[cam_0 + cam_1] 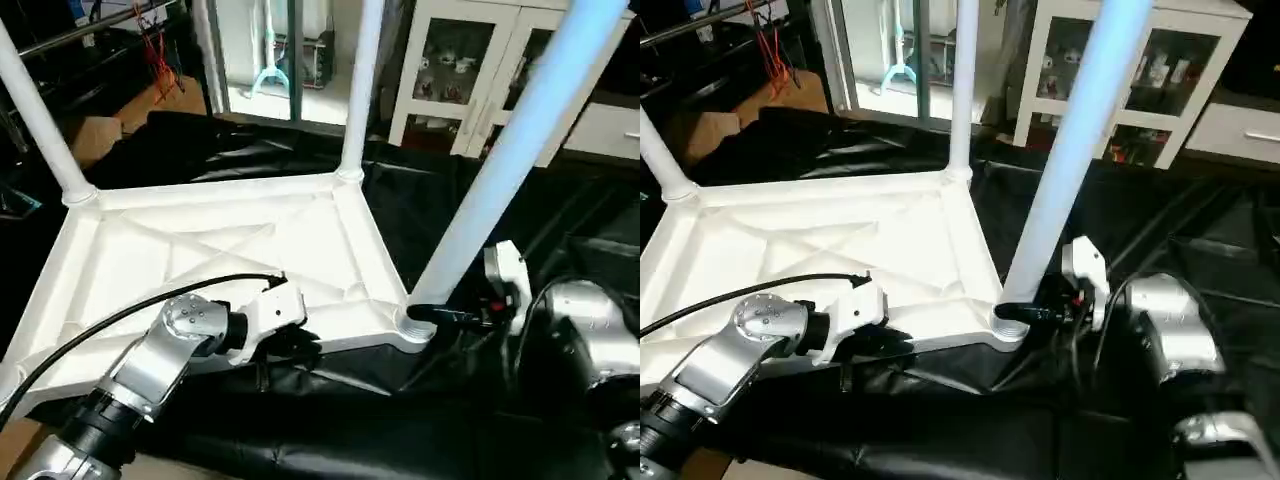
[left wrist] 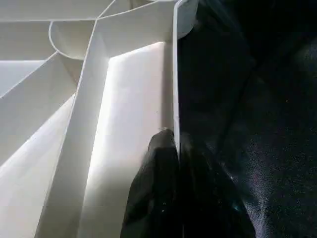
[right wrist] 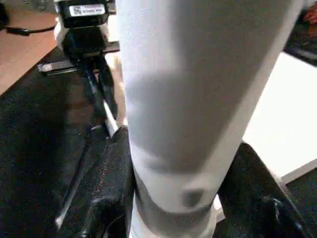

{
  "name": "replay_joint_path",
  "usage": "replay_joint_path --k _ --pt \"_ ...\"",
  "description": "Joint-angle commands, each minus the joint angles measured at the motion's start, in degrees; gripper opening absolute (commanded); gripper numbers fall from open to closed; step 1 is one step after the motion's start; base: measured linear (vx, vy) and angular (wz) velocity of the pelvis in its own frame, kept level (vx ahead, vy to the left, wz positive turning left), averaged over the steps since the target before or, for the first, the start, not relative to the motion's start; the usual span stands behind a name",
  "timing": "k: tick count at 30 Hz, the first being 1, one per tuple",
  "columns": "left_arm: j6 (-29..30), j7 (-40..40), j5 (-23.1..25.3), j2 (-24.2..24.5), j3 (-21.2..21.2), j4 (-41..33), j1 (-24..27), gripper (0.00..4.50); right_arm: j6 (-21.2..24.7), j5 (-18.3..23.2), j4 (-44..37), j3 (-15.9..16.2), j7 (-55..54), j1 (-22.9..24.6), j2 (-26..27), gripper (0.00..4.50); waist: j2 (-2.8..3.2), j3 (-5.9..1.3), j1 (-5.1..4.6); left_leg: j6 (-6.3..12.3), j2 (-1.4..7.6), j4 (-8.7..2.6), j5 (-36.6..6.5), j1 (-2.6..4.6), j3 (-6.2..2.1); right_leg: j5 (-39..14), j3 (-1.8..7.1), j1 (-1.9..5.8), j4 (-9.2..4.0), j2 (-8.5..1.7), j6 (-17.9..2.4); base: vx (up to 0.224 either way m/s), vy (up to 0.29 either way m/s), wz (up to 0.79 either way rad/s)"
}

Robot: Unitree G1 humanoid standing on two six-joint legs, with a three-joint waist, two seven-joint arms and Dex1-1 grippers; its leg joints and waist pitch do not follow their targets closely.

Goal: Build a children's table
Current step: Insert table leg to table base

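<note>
The children's table lies upside down on a black sheet, its white X-ribbed tabletop [image 1: 200, 240] facing up. Two legs stand in the far corner sockets, one on the left [image 1: 40, 110] and one in the middle [image 1: 360, 90]. A third leg [image 1: 500, 170] rises tilted from the near right socket [image 1: 410, 328]. My right gripper [image 1: 437, 316] is shut on this leg just above the socket, and its fingers [image 3: 114, 168] flank the tube [image 3: 188, 89]. My left gripper [image 1: 295, 345] is shut on the tabletop's near rim [image 2: 174, 74], one black finger [image 2: 158, 173] inside the wall.
The black sheet [image 1: 330, 420] covers the floor around the table. A white glass-door cabinet [image 1: 450, 70] stands at the back right, and a glass door frame [image 1: 250, 60] behind the table. Brown cardboard [image 1: 100, 125] shows at the back left. A black cable [image 1: 130, 310] runs along my left arm.
</note>
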Motion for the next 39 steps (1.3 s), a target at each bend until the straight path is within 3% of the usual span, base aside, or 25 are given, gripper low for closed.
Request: replay_joint_path --k 1,3,4,5,6,7,9,11,12,13,14,17,21,24,25,27,29,31,32,33,34,35,36,38,39 --pt "2.87 2.72 -1.01 -1.19 2.38 -2.16 -2.02 0.00 2.20 -7.85 8.34 3.92 -9.09 5.85 1.55 1.85 1.06 -0.30 -0.86 2.25 3.85 -5.22 -12.76 0.64 -1.54 0.23 3.01 0.36 -4.51 -5.21 -13.96 0.000 0.000 0.00" --pt "8.19 7.95 -0.04 -3.81 3.49 -1.18 -3.23 0.00 4.58 -8.89 8.80 2.17 -19.76 5.95 4.52 1.85 0.93 -0.07 -1.51 0.48 3.87 -5.56 -16.21 0.83 -1.53 -5.17 3.23 0.12 -4.99 -5.25 -13.79 0.000 0.000 0.00" --pt "8.19 7.95 -0.04 -3.81 3.49 -1.18 -3.23 0.00 4.58 -8.89 8.80 2.17 -19.76 5.95 4.52 1.85 1.06 0.21 -1.89 -0.70 3.78 -5.72 -17.87 0.91 -1.62 -7.97 3.32 -0.23 -5.21 -5.29 -13.55 0.000 0.000 0.00" --pt "13.94 16.69 1.95 -8.08 5.55 0.63 -4.22 0.00 7.49 -9.44 8.16 -0.13 -30.98 6.26 7.80 1.85 0.94 0.31 -2.32 -1.62 3.71 -5.86 -19.71 0.87 -1.73 -11.56 3.35 -0.27 -5.42 -5.32 -12.78 0.000 0.000 0.00" --pt "13.94 16.69 1.95 -8.08 5.55 0.63 -4.22 0.00 7.49 -9.44 8.16 -0.13 -30.98 6.26 7.80 1.85 0.93 0.46 -2.44 -1.97 3.63 -5.84 -20.53 0.89 -1.81 -13.44 3.37 -0.41 -5.65 -5.38 -12.27 0.000 0.000 0.00" --pt "17.71 24.60 3.06 -12.19 8.35 2.52 -4.72 0.00 8.96 -10.59 7.36 -1.77 -40.36 6.80 10.08 1.85 0.70 0.43 -3.14 -2.64 3.70 -5.89 -20.99 0.79 -1.85 -14.69 3.54 -0.31 -5.66 -5.35 -11.65 0.000 0.000 0.00" --pt "18.01 39.55 3.69 -20.36 13.82 7.03 -5.15 0.00 11.23 -10.95 6.11 -5.01 -55.53 8.42 16.06 1.85 0.65 0.20 -3.39 -2.33 3.33 -5.62 -19.46 0.70 -2.00 -14.95 3.59 -0.45 -5.92 -5.44 -10.92 0.000 0.000 0.00" --pt "16.79 43.48 3.41 -23.18 14.88 8.76 -4.99 0.00 12.24 -10.41 5.27 -5.85 -60.09 9.40 19.34 1.85 0.72 -0.01 -3.32 -1.54 3.33 -5.60 -17.96 0.60 -2.08 -13.66 3.68 -0.49 -6.11 -5.53 -10.53 0.000 0.000 0.00" --pt "16.21 46.89 2.45 -26.59 15.87 9.97 -4.48 0.00 13.52 -10.28 3.90 -4.98 -62.53 10.52 22.89 1.85 0.88 -0.05 -3.30 -0.74 3.12 -5.71 -17.35 0.19 -2.16 -12.88 3.53 -0.25 -6.04 -5.38 -9.94 0.000 0.000 0.00" --pt "16.25 47.31 2.34 -27.11 15.94 10.06 -4.38 0.00 13.65 -10.35 3.66 -4.73 -62.92 10.69 23.44 1.85 0.81 0.19 -3.43 -0.29 3.02 -5.82 -18.40 0.05 -2.05 -14.01 3.47 -0.47 -6.18 -5.13 -9.50 0.000 0.000 0.00" --pt "16.18 48.34 2.23 -28.46 15.90 10.04 -4.12 0.00 13.88 -10.45 2.91 -3.94 -63.34 11.02 24.85 1.85 0.29 0.02 -3.05 0.90 2.81 -5.55 -18.70 0.45 -1.92 -16.57 3.95 -0.86 -6.65 -5.37 -8.29 0.000 0.000 0.00" --pt "17.34 46.67 1.92 -29.92 14.92 8.35 -4.06 0.00 14.63 -11.05 1.12 -2.54 -63.42 11.05 25.61 1.85 0.82 -0.07 -2.80 2.07 2.76 -5.63 -16.37 -0.02 -1.94 -17.56 4.16 -0.67 -6.86 -5.45 -7.28 0.000 0.000 0.00" --pt "17.36 41.35 1.87 -28.53 12.83 6.47 -4.48 0.00 15.83 -10.86 0.47 -2.18 -61.16 9.57 24.42 1.85 1.15 -0.28 -2.99 2.58 2.90 -5.73 -14.31 -0.38 -2.04 -12.51 4.00 -0.36 -6.46 -5.25 -7.73 0.000 0.000 0.00" --pt "11.61 33.16 2.53 -23.35 7.68 5.18 -4.04 0.00 16.85 -7.98 -1.97 -3.00 -55.61 8.12 23.14 1.85 1.42 -0.60 -3.06 3.56 2.86 -5.60 -12.50 -0.66 -2.14 -9.02 3.90 -0.06 -6.23 -5.26 -8.07 0.000 0.000 0.00" --pt "9.10 29.45 2.83 -20.74 6.00 4.53 -3.51 0.00 18.18 -6.12 -3.55 -2.83 -51.15 7.81 21.88 1.85 1.40 -0.93 -3.27 4.39 2.90 -5.35 -9.47 -1.07 -2.14 -4.36 3.89 0.50 -5.70 -5.21 -8.21 0.000 0.000 0.00" --pt "2.60 20.24 3.24 -14.35 2.84 2.87 -2.08 0.00 21.71 -2.05 -8.09 -1.18 -38.28 7.58 17.25 1.85 1.39 -0.99 -3.28 6.51 2.78 -4.91 -7.39 -1.25 -2.08 0.97 3.76 0.85 -5.34 -5.13 -8.68 0.000 0.000 0.00" --pt "-0.43 14.90 2.52 -10.93 2.16 1.59 -1.30 0.00 22.06 -0.91 -10.24 0.40 -30.49 7.79 13.22 1.85 1.57 -1.00 -2.96 8.15 2.82 -4.62 -6.41 -1.16 -1.98 4.02 3.51 0.80 -5.32 -5.30 -9.40 0.000 0.000 0.00" --pt "-4.91 3.29 0.81 -3.07 1.05 -1.33 -0.17 0.00 23.42 1.56 -13.76 2.76 -15.01 8.68 4.14 1.85 1.58 -1.34 -2.84 9.24 3.00 -4.19 -3.27 -1.16 -1.96 8.76 3.38 1.06 -4.39 -5.15 -9.82 0.000 0.000 0.00" --pt "-5.22 0.88 0.32 -1.34 1.04 -1.84 -0.11 0.00 23.79 2.06 -14.36 3.19 -11.55 8.99 1.98 1.85 2.00 -1.76 -2.37 10.28 3.33 -3.80 -0.35 -0.65 -2.15 13.49 3.15 1.12 -3.82 -5.02 -10.07 0.000 0.000 0.00" --pt "-5.45 -0.92 -0.03 -0.05 1.04 -2.23 -0.06 0.00 24.06 2.44 -14.82 3.52 -8.97 9.21 0.36 1.85 1.68 -2.01 -2.44 11.36 3.22 -3.36 1.95 -0.52 -2.13 17.65 3.11 1.23 -3.31 -4.79 -10.26 0.000 0.000 0.00" --pt "-5.59 -3.96 -0.77 2.73 1.14 -2.51 -0.26 0.00 24.11 2.76 -15.57 4.43 -2.89 9.98 -3.33 1.85 1.89 -2.17 -2.49 13.52 3.28 -2.70 7.79 -0.61 -2.33 26.23 2.85 1.04 -2.04 -4.56 -10.35 0.056 0.018 0.04" --pt "-5.60 -4.88 -1.05 3.64 1.19 -2.53 -0.36 0.00 24.08 2.81 -15.81 4.75 -0.81 10.26 -4.58 1.85 1.98 -2.44 -2.07 15.07 3.36 -1.94 11.62 -0.15 -2.42 31.30 2.55 0.65 -1.38 -4.40 -10.23 0.000 0.000 0.00" --pt "-6.52 -7.48 -2.41 5.66 1.31 -2.09 -0.20 0.00 23.59 1.65 -15.91 6.61 4.67 11.26 -7.93 1.85 1.45 -2.27 -2.00 15.62 3.43 -1.83 12.51 -0.19 -2.14 32.65 2.59 0.47 -1.34 -4.41 -10.38 0.000 0.000 0.00" --pt "-8.33 -9.23 -2.86 6.85 1.29 -1.34 0.33 0.00 22.91 0.23 -15.78 8.32 8.15 11.72 -9.82 1.85 1.43 -2.39 -0.72 15.77 3.32 -1.66 11.56 -0.34 -1.88 33.27 2.38 0.50 -1.03 -4.68 -9.95 0.000 0.000 0.00" --pt "-8.90 -9.70 -2.93 7.16 1.29 -1.13 0.55 0.00 22.18 -0.54 -15.50 8.98 9.22 11.79 -10.41 1.85 0.75 -2.31 -0.71 15.81 3.43 -1.71 10.77 -0.29 -1.74 32.42 2.40 0.38 -1.21 -4.68 -9.89 0.000 0.000 0.00"
